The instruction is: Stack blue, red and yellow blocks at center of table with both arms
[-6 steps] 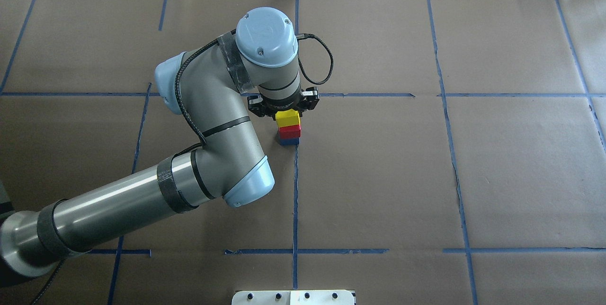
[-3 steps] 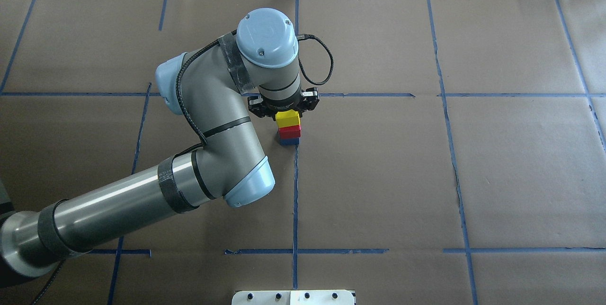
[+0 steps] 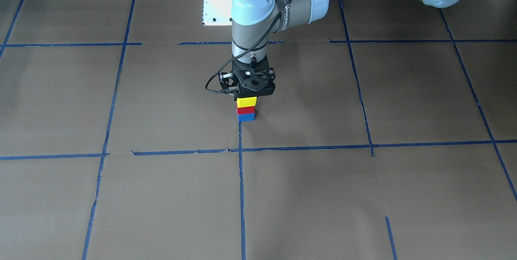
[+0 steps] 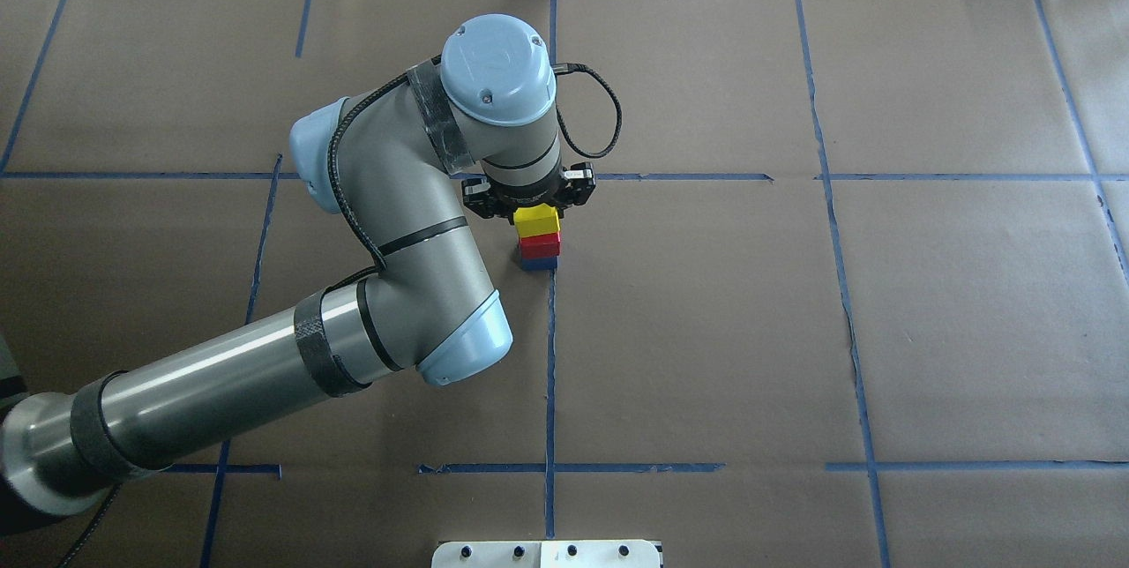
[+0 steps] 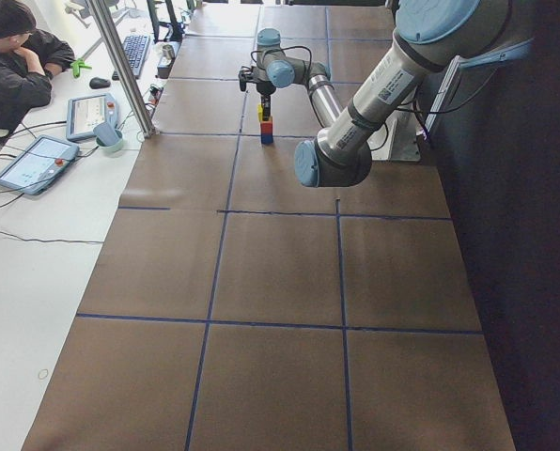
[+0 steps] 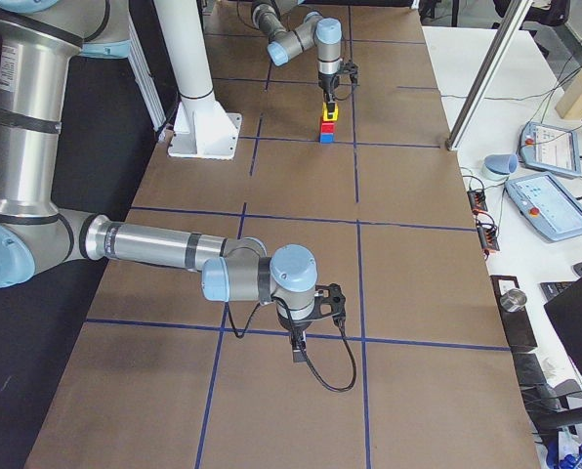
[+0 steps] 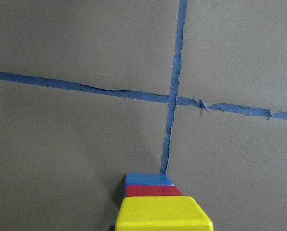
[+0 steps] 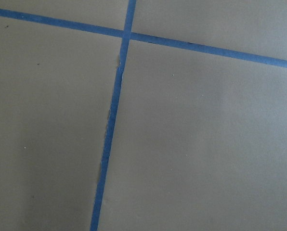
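A blue block (image 4: 539, 264), a red block (image 4: 539, 244) and a yellow block (image 4: 536, 220) stand stacked in that order from the bottom, on a tape line near a crossing in the table's middle. The stack also shows in the front view (image 3: 246, 110) and at the bottom edge of the left wrist view (image 7: 163, 214). My left gripper (image 4: 534, 213) points straight down onto the stack's top and looks shut on the yellow block (image 3: 246, 101). My right gripper (image 6: 299, 347) hangs low over the paper far off at the robot's right end; I cannot tell whether it is open.
Brown paper with a blue tape grid (image 4: 550, 356) covers the table. The white robot base plate (image 4: 547, 553) sits at the near edge. A metal post (image 6: 486, 68), tablets (image 6: 548, 147) and an operator (image 5: 17, 66) are beyond the far side.
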`<state>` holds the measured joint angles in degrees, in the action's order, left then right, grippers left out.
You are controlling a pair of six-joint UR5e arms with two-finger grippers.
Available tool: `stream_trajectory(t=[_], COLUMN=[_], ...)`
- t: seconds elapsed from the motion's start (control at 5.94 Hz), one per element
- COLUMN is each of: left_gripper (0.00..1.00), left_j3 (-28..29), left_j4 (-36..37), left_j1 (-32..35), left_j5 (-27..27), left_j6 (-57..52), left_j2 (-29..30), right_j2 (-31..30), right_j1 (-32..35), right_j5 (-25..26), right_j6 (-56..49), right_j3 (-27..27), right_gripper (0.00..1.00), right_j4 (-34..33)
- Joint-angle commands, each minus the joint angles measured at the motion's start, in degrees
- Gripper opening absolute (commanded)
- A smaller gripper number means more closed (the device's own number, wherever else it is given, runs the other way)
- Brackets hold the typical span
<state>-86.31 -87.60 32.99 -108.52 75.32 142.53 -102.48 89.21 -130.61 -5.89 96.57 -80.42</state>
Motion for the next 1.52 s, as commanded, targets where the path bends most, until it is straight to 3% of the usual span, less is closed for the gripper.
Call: stream_trajectory(t=[0.0,0.51,0.67,1.01,1.35], left_gripper=[0.52,0.77,0.97,1.0,1.0], left_j3=[0.0,-0.09,-0.44,-3.15,-10.59], left_j4=[0.06,0.06,0.15,3.11,11.62], left_j1=[0.05,0.05,0.14,2.06,5.65], left_j5=[0.06,0.06,0.06,-0.38,-2.03], left_j6=[0.0,0.0,0.0,-0.96,-11.1], left_j2=[-0.06,0.02,0.11,0.2,-3.02], right_j2=[0.0,0.0,0.0,0.0,0.0], right_j1=[0.0,0.0,0.0,0.0,0.0], right_j5=[0.0,0.0,0.0,0.0,0.0], right_j6=[0.0,0.0,0.0,0.0,0.09], right_j3=[-0.07,0.02,0.02,0.1,0.11], right_gripper=[1.0,1.0,1.0,1.0,1.0], right_j4=[0.0,0.0,0.0,0.09,0.09])
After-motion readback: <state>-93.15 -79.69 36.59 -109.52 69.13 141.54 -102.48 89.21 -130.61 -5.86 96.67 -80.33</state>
